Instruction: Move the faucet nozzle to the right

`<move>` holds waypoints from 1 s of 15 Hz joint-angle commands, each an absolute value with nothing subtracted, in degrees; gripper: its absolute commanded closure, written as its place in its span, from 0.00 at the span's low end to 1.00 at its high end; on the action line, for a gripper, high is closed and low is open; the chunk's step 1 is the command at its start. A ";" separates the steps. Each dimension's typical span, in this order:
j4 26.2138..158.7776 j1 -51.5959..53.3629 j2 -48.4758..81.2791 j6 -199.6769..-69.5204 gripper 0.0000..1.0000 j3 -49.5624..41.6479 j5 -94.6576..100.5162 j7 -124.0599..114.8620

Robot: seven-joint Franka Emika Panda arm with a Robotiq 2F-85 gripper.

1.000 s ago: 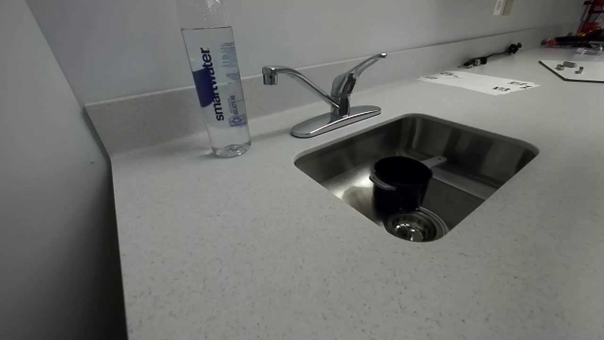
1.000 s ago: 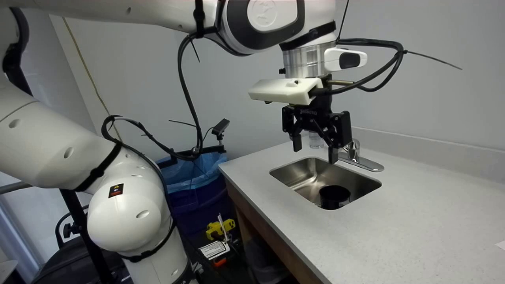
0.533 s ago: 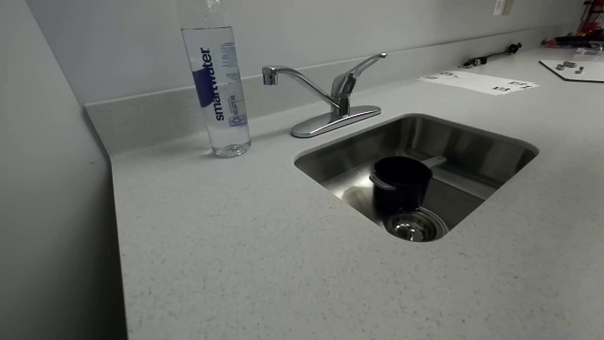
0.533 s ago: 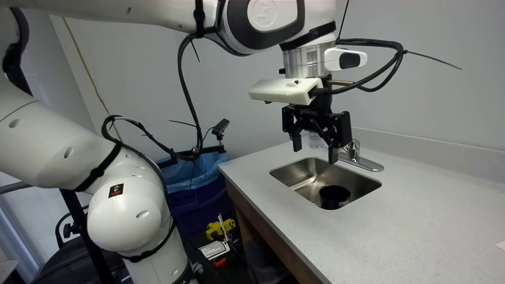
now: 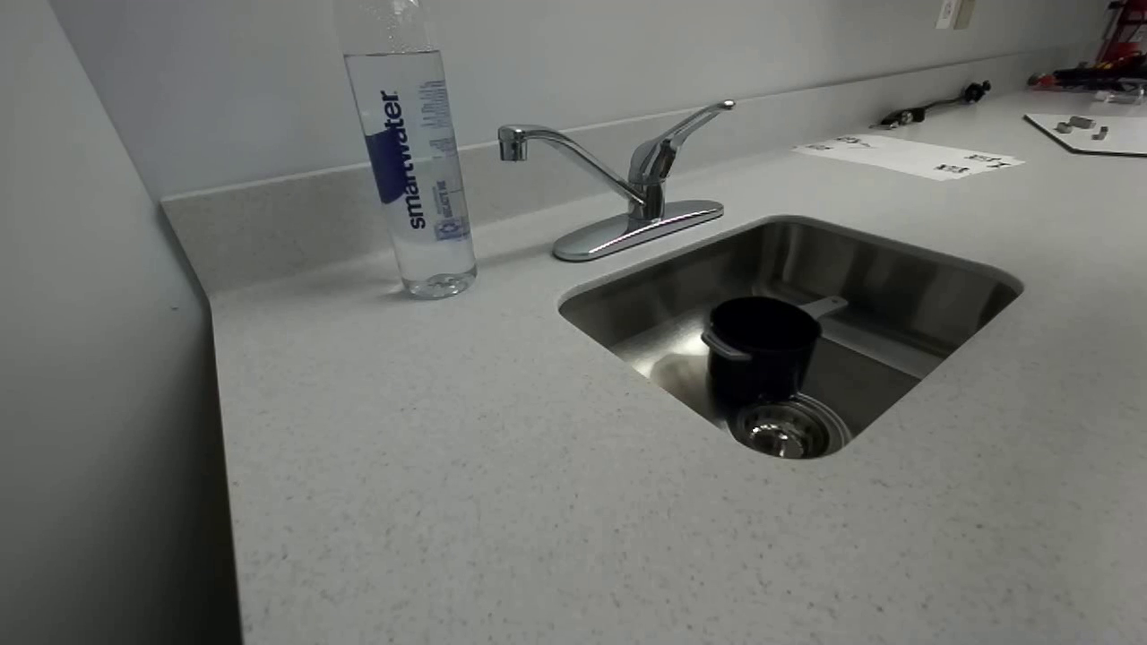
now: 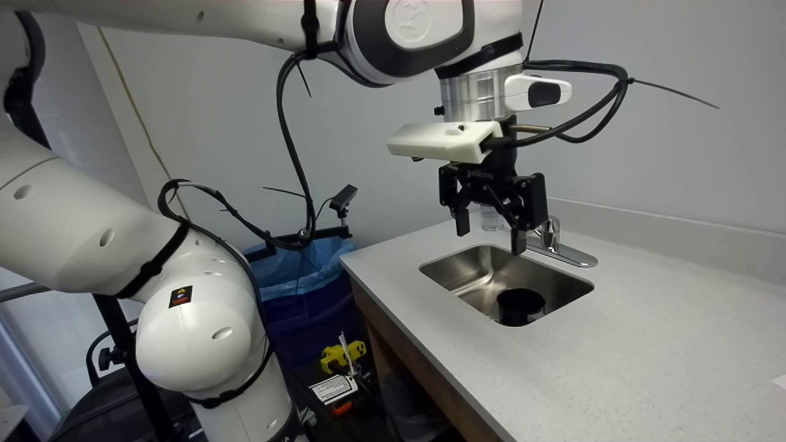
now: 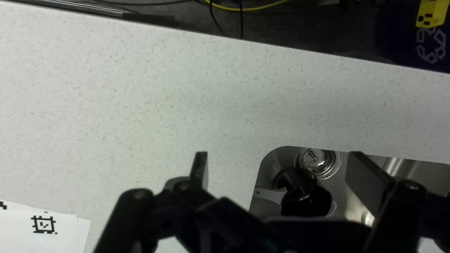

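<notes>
The faucet nozzle (image 5: 581,156) is a slim chrome spout. In an exterior view it points left from the faucet body, with its downturned tip (image 5: 513,143) over the counter, short of the bottle. The lever handle (image 5: 694,125) angles up to the right. In an exterior view the faucet body (image 6: 552,230) shows behind my right finger, which hides most of the nozzle. My gripper (image 6: 490,241) hangs above the sink, pointing down, open and empty. In the wrist view my fingers (image 7: 279,154) are wide apart. The nozzle does not show there.
A tall water bottle (image 5: 421,179) stands left of the faucet. The steel sink (image 5: 932,269) holds a black pot (image 5: 762,358) with grey handles. Marker papers (image 5: 905,157) and a white board (image 5: 1107,139) lie farther right. A blue-lined bin (image 6: 295,264) stands beside the counter.
</notes>
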State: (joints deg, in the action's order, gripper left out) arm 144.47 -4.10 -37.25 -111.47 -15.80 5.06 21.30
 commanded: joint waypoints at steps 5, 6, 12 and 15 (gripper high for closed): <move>144.10 -4.53 -36.72 -110.69 0.00 -15.33 4.74 22.51; 144.11 -4.49 -36.66 -110.79 0.00 -15.36 4.76 22.69; 141.85 -4.45 -29.07 -117.62 0.00 -19.38 4.12 27.65; 143.87 -5.45 -30.96 -116.72 0.00 -17.98 4.39 26.02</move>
